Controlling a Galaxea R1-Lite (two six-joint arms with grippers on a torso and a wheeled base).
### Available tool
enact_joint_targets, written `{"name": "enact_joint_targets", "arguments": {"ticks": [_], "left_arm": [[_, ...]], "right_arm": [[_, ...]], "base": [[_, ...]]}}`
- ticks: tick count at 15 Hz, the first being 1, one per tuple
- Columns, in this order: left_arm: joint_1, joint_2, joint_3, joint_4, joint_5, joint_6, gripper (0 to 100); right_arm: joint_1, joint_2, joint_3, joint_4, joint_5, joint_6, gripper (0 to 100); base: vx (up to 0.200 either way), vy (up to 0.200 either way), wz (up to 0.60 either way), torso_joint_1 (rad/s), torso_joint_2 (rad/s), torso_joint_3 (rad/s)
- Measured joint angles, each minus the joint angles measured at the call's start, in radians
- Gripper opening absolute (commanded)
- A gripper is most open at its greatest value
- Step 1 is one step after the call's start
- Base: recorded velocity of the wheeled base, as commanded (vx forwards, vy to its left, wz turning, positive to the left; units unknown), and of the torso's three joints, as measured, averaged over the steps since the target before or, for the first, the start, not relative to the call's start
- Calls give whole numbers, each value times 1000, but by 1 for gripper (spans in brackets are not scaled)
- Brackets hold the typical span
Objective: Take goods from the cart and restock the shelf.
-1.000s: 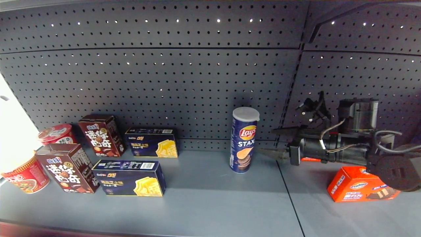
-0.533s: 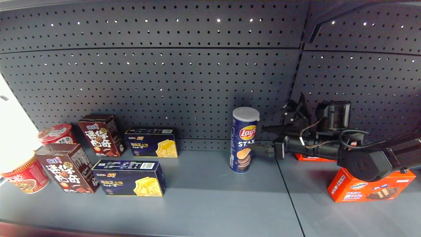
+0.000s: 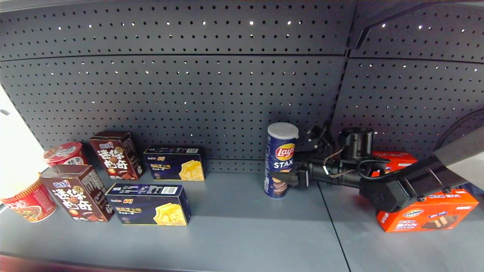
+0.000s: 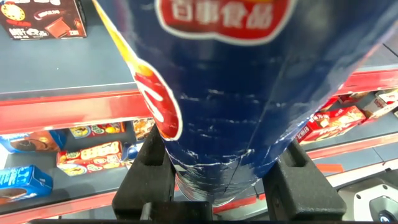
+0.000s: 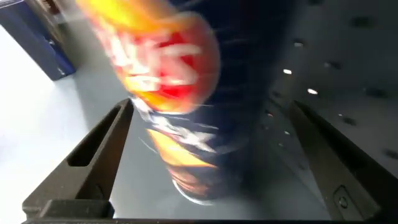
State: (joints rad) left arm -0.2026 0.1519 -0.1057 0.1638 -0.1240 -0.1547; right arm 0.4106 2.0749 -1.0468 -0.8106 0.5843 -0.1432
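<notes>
Closest to us, our left end effector (image 4: 219, 171) was clenched on a blue can (image 4: 249, 81), which we think was waiting for its turn. On the shelf (image 3: 234, 234), a blue box (image 3: 151, 204) lay near the front and an orange box (image 3: 427, 211) lay to the right. Farther in, the standing can (image 3: 280, 151) was upright with its picture facing out. Our right end effector (image 3: 285, 177) was spread wide with a finger on each side of it, not squeezing. Behind was the back wall (image 3: 189, 94).
</notes>
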Motion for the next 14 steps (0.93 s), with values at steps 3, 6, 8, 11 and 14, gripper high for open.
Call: {"name": "enact_joint_targets", "arguments": {"ticks": [3,6,8,11,14], "left_arm": [[0,0,0,0,0,0,0],[0,0,0,0,0,0,0],[0,0,0,0,-1,0,0],[-1,0,0,0,-1,0,0],[0,0,0,0,-1,0,0]], "right_arm": [[17,39,-13,-27,-2,26,100],[23,60,-24,-27,-8,29,100],[23,71,-26,-28,-1,30,0],[21,75,-27,-30,-4,33,0],[24,61,-18,-26,-8,35,0]], "base": [[0,0,0,0,0,0],[0,0,0,0,0,0],[0,0,0,0,0,0],[0,0,0,0,0,0],[0,0,0,0,0,0]]}}
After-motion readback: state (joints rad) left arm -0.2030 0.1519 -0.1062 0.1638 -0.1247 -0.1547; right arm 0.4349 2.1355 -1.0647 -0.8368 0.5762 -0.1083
